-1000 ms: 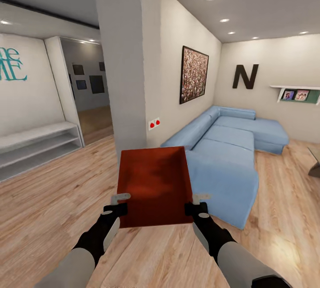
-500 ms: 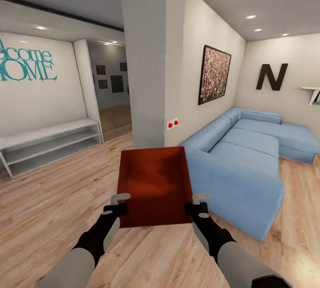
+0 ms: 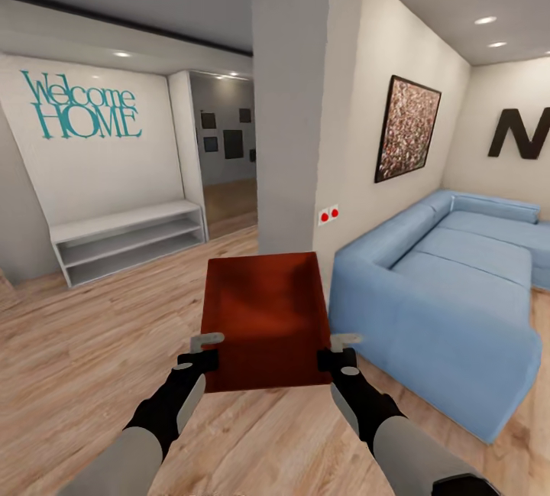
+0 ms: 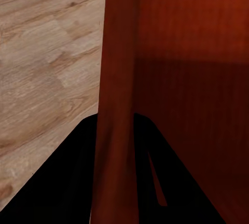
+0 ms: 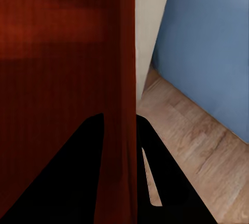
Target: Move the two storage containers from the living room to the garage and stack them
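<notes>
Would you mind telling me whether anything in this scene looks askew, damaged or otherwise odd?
Nothing stands out. The storage container is carried level and empty, its side walls pinched by the left gripper and right gripper. The sofa and white shelf look tidy.

Container: orange-red, finely ribbed inside. Floor: light wood planks. Sofa: light blue. Wall lettering: teal on white. Shelf unit: pale grey. Grippers: black, with grey fingers.
</notes>
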